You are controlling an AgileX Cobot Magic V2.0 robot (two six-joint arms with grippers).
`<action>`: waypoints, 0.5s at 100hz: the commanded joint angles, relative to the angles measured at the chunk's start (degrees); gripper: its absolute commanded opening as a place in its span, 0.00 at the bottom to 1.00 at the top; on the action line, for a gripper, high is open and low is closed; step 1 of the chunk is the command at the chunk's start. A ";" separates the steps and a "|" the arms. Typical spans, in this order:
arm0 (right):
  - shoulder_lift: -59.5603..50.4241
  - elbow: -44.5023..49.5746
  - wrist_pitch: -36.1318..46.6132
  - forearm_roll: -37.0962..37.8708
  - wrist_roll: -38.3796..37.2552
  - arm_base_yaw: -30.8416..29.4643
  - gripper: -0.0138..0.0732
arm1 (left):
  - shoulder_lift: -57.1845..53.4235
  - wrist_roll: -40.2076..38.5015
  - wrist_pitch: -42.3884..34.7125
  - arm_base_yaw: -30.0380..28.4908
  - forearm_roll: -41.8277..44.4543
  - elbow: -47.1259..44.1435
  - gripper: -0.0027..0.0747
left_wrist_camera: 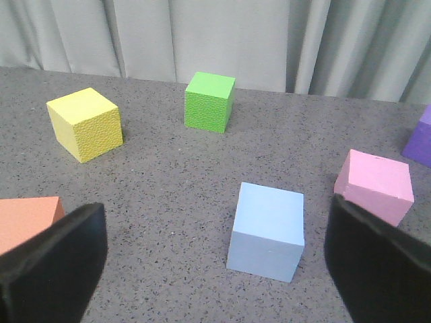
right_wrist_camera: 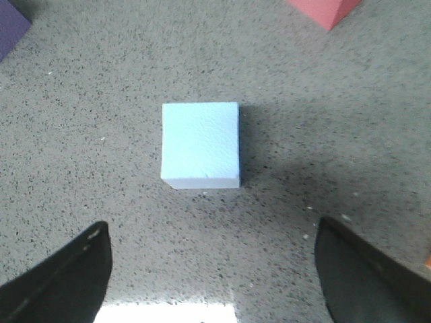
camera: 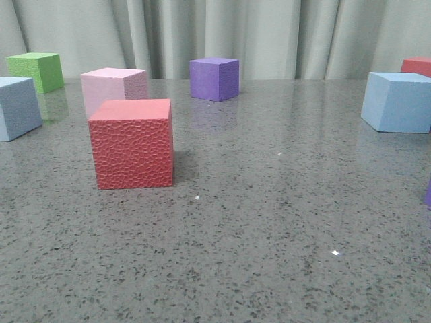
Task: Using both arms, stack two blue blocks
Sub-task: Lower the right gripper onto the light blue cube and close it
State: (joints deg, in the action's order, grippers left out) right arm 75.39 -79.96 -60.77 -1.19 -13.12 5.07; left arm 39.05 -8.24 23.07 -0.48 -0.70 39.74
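Far to each side of the red cube [camera: 132,144] sits one blue block [camera: 17,106], other blue block [camera: 399,101], each ahead of a wide, empty tool, left tool [left_wrist_camera: 215,262], right tool [right_wrist_camera: 212,269], so reach in and squeeze flat sides.

Left blue block [left_wrist_camera: 267,231]: you have bare table all round; pink cube [left_wrist_camera: 374,185] near.
Right blue block [right_wrist_camera: 201,144]: stands alone.
Centre: red cube [camera: 132,142] blocks your left-centre path.
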 commanded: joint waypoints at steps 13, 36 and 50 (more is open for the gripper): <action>9.97 -10.66 -3.13 -3.20 0.64 0.09 0.86 | 0.25 0.16 -4.12 -0.11 -0.47 2.22 0.85; 18.04 -13.98 -5.28 -3.20 0.64 0.03 0.86 | 0.25 0.16 -4.30 -0.11 -0.47 2.22 0.85; 20.72 -13.98 -4.76 -3.20 0.64 0.03 0.86 | 0.25 0.16 -4.81 -0.11 -0.47 2.22 0.85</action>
State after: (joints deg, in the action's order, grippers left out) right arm 97.35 -91.93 -66.98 -4.06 -13.03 5.07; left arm 39.05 -8.24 23.07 -0.48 -0.70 39.74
